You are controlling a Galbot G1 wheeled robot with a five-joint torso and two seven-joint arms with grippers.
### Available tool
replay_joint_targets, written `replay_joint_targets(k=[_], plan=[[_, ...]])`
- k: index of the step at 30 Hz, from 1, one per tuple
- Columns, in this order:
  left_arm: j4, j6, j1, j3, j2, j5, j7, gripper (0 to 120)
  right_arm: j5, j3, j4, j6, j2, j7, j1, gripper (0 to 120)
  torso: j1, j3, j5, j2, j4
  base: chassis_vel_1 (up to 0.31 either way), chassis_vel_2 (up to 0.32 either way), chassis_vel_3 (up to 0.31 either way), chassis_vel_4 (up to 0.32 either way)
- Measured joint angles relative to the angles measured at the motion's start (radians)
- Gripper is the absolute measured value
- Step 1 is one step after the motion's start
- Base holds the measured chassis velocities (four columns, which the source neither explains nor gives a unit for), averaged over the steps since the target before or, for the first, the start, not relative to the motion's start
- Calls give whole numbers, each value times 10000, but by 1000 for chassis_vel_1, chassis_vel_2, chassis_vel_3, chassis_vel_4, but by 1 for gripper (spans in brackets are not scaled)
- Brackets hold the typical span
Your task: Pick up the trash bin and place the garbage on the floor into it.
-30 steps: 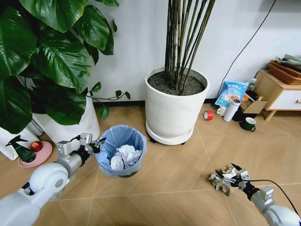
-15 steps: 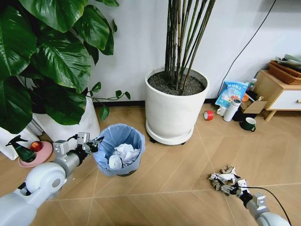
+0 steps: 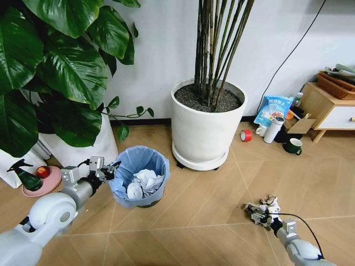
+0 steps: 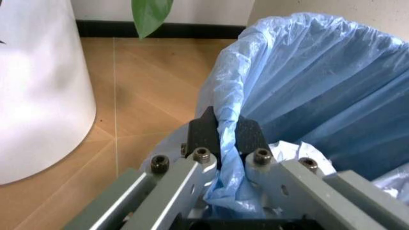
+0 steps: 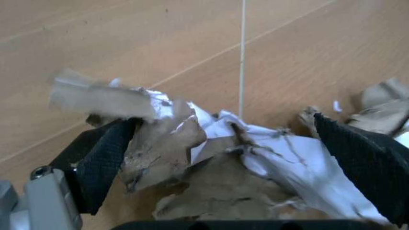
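Left hand (image 4: 221, 143) clamps bag rim of trash bin (image 3: 140, 176). Right hand (image 5: 233, 160) spread wide around paper wad (image 3: 263, 210) on floor (image 3: 211, 205).

The left arm (image 3: 47, 213) is white and rounded, narrowing to a grey cylinder and a grey metal left gripper (image 4: 221, 139) with black pads and dark hex screws. The right gripper (image 5: 236, 158) carries textured black pads and a thin black cable.

My right gripper (image 3: 265, 213) has dropped lower, onto the grey-brown paper wad (image 3: 260, 209). My fingers now straddle the wad, spread wide.
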Motion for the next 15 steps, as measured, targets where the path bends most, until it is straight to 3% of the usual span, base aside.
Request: replay_joint_targets(k=[9,15], plan=[[-6,14,51,-101,3,-51,-29,0,11,-277,-386,-222,110,65,243,97,0,0,1,0,0,0,0,0,0],[-8,20,50,-116,3,-83,-41,0,129,-320,-468,-284,101,61,262,76,0,0,1,0,0,0,0,0,0]])
